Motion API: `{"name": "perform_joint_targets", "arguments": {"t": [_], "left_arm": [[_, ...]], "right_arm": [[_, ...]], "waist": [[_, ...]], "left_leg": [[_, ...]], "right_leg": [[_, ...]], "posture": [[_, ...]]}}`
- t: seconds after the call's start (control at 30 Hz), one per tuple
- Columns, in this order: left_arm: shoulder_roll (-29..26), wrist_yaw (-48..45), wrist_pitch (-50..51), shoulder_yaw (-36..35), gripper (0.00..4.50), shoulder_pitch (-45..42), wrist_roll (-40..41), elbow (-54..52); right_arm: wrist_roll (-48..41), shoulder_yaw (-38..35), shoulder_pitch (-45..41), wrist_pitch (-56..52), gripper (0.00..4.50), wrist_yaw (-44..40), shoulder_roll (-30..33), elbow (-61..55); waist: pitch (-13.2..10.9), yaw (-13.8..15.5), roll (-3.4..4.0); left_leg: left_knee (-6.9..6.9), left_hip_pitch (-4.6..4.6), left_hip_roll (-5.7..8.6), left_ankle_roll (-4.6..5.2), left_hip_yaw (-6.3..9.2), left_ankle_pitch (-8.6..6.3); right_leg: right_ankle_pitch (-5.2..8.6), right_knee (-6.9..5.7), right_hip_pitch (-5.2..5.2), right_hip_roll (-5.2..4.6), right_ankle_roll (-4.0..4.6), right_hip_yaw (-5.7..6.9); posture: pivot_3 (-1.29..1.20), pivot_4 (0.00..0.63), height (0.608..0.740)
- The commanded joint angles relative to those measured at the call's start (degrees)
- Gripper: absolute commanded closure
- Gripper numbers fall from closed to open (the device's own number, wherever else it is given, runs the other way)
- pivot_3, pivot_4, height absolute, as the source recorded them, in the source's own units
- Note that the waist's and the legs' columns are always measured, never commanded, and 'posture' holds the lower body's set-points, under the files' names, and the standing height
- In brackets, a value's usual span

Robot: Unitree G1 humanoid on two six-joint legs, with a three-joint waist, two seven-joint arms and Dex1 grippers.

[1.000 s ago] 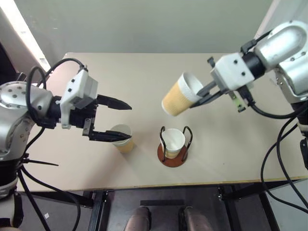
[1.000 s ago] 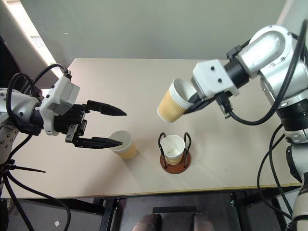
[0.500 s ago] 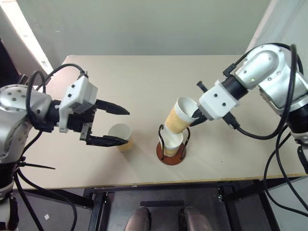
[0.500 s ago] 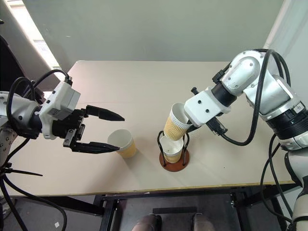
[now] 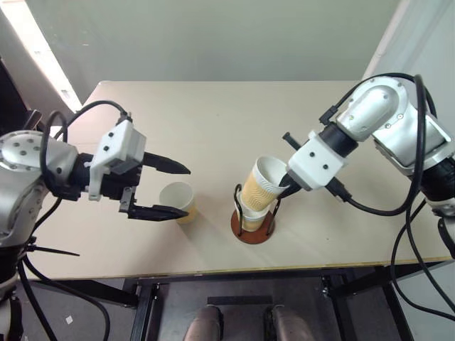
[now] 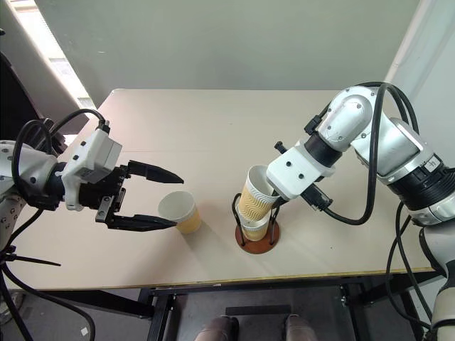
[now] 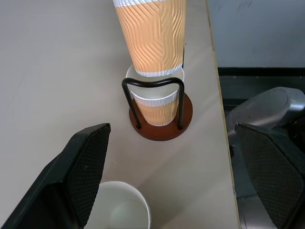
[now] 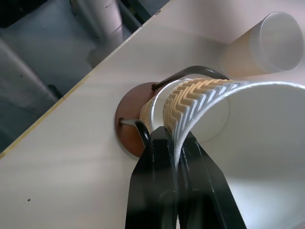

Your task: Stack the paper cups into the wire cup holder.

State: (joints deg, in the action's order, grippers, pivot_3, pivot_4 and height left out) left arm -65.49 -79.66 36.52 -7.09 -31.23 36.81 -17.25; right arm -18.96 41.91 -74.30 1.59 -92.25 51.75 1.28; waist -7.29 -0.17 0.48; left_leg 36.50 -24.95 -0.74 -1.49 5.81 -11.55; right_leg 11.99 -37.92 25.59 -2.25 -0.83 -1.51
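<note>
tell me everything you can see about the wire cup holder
The wire cup holder has a round reddish-brown disc base, wooden-looking, with thin black wire loops rising upright from it. It stands on the beige table near the front edge. One paper cup sits upright inside it, rim just below the loops. A second cup, pinched at its rim by the right gripper, is tilted with its bottom entering the seated cup. A third cup stands apart, on the left.
</note>
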Motion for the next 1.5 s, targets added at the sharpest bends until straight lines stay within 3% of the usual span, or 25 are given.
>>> {"name": "perform_joint_targets", "arguments": {"t": [0.03,0.37,0.4,0.53,0.6,0.67,0.8,0.97,1.37,1.5], "left_arm": [[-0.61,0.45,-1.1,-0.84,0.0,-0.58,-0.29,-1.25],[-1.19,0.34,-3.01,0.17,0.0,-1.54,-2.72,1.12],[-1.81,-0.13,-3.85,0.41,0.0,-1.9,-3.67,2.32],[-4.37,-2.67,-8.76,3.64,0.0,-5.88,-9.95,10.43],[-4.72,-3.14,-12.33,7.7,0.0,-9.33,-15.8,16.32],[-3.4,-3.79,-15.55,11.95,0.0,-12.91,-20.93,21.88],[0.52,-6.16,-17.53,15.66,0.0,-16.53,-23.15,25.36],[4.6,-7.64,-19.7,18.53,0.0,-18.37,-26.18,28.25],[11.79,-8.08,-26.27,24.16,0.0,-22.02,-35.1,39.02],[13.95,-9.14,-26.72,24.15,0.96,-23.31,-35.31,41.36]], "right_arm": [[0.55,-1.54,-0.92,-0.92,3.54,-0.25,-0.27,-0.86],[0.43,-4.35,-0.5,-2.18,0.1,-0.25,-0.83,0.32],[-0.97,-5.59,-0.23,-3.12,0.01,-0.25,-1.12,0.39],[-3.86,-13.96,0.58,-11.72,0.01,6.09,-8.77,2.57],[-3.9,-16.94,1.08,-17.62,0.01,14.0,-14.35,2.4],[-2.36,-18.1,2.59,-22.5,0.01,20.11,-18.68,0.81],[0.25,-17.94,4.95,-27.19,0.01,23.44,-21.94,-1.72],[2.08,-17.64,6.29,-29.82,0.01,24.19,-23.36,-3.36],[4.44,-18.01,7.63,-31.03,0.01,22.85,-22.25,-5.64],[4.53,-17.99,8.1,-31.58,0.0,21.88,-21.67,-6.74]], "waist": [[0.0,0.0,0.0],[0.0,0.0,0.0],[0.0,0.0,0.0],[0.01,-0.01,-0.01],[0.01,-0.11,-0.02],[0.01,-0.12,-0.01],[0.03,0.26,-0.08],[0.05,0.36,-0.13],[0.06,0.31,-0.14],[0.06,0.32,-0.14]], "left_leg": [[0.0,0.0,0.0,0.0,0.0,0.0],[-0.02,-0.01,0.0,0.0,-0.01,0.0],[-0.03,0.0,0.0,0.0,-0.01,0.0],[-0.04,0.01,0.0,-0.01,-0.02,0.01],[-0.08,0.04,-0.01,-0.02,-0.01,0.02],[-0.11,0.06,-0.02,-0.02,0.01,0.03],[-0.11,-0.15,0.01,-0.04,0.08,0.02],[0.47,-1.02,0.03,0.02,0.1,-0.09],[0.53,-0.98,0.01,0.03,0.09,-0.08],[0.57,-0.97,0.01,0.06,0.09,-0.03]], "right_leg": [[0.0,0.0,0.0,0.0,0.0,0.0],[0.01,0.01,0.01,0.0,0.01,0.0],[0.01,0.01,0.01,0.0,0.01,0.0],[0.01,-0.02,0.05,0.0,0.02,-0.03],[0.01,-0.03,0.07,0.0,0.03,-0.03],[0.02,-0.05,0.11,0.0,0.08,-0.03],[0.02,0.02,0.2,-0.02,0.14,0.03],[-0.15,0.08,0.71,-0.04,-0.13,0.11],[-0.34,0.06,0.7,-0.04,-0.45,0.11],[-0.36,0.04,0.68,-0.04,-0.44,0.11]], "posture": [[0.0,0.15,0.74],[0.0,0.15,0.74],[0.0,0.15,0.74],[0.0,0.15,0.74],[0.0,0.15,0.74],[0.0,0.15,0.74],[0.0,0.15,0.74],[0.0,0.15,0.74],[0.0,0.15,0.74],[0.0,0.15,0.74]]}}
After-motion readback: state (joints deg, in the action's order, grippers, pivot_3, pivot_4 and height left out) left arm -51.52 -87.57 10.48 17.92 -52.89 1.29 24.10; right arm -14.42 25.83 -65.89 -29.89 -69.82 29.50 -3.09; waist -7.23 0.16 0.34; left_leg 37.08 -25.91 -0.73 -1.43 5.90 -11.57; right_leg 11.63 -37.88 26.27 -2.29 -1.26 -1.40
